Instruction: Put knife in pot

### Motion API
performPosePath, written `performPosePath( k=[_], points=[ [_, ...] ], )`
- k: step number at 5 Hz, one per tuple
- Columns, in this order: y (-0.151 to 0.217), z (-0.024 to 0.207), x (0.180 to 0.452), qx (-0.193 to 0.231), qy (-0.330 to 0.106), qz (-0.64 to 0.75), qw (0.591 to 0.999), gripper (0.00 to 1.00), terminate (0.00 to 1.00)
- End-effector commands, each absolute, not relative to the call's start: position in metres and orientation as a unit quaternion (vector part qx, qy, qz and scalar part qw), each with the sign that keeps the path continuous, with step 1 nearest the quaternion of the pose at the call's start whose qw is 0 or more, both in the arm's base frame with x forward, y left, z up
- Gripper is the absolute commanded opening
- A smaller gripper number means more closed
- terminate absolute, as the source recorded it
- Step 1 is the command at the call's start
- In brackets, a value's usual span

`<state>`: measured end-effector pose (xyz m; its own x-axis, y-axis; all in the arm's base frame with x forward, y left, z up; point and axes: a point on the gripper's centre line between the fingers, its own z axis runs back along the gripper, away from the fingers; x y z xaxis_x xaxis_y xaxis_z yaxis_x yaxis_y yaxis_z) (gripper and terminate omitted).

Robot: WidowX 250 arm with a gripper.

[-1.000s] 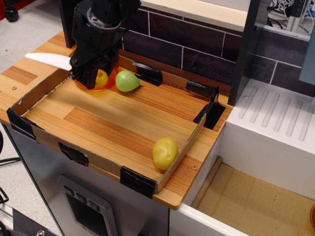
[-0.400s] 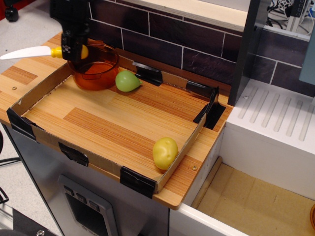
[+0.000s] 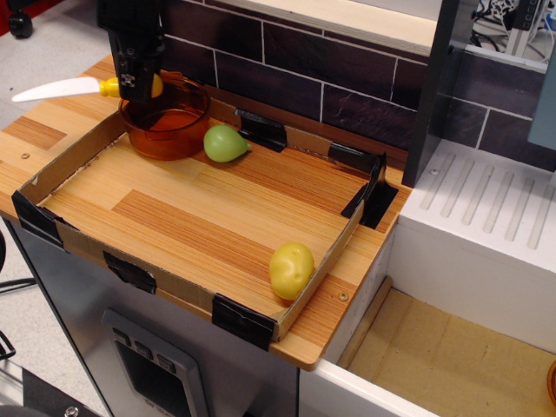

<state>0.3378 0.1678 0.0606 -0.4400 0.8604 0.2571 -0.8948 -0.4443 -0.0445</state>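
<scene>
The knife [image 3: 65, 88] has a white curved blade pointing left and a yellow handle. My gripper [image 3: 135, 84] is shut on the handle and holds the knife level in the air, just above the left rim of the pot. The pot [image 3: 169, 130] is round, translucent orange, and stands in the far left corner of the cardboard tray [image 3: 78, 243]. Its inside looks empty. The blade sticks out to the left beyond the tray.
A green pear-shaped fruit [image 3: 225, 143] lies right of the pot, touching or almost touching it. A yellow potato-like lump [image 3: 291, 268] sits at the tray's near right wall. A dark tiled wall runs behind. A white drainer lies to the right.
My gripper moved level with the knife, back and to the left, then shifted slightly right toward the pot. The pot, the fruit and the yellow lump have not moved.
</scene>
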Motion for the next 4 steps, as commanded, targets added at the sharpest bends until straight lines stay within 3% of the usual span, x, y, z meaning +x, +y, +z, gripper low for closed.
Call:
performPosePath(
  k=[1, 2, 3, 4],
  points=[
    [0.158, 0.074, 0.355, 0.083, -0.100, 0.841, 0.525, 0.00, 0.00],
    [0.152, 0.071, 0.356, 0.088, -0.101, 0.833, 0.536, 0.00, 0.00],
    [0.148, 0.070, 0.356, 0.080, -0.103, 0.817, 0.561, 1.00, 0.00],
    [0.140, 0.077, 0.348, 0.061, -0.104, 0.805, 0.581, 1.00, 0.00]
  ],
)
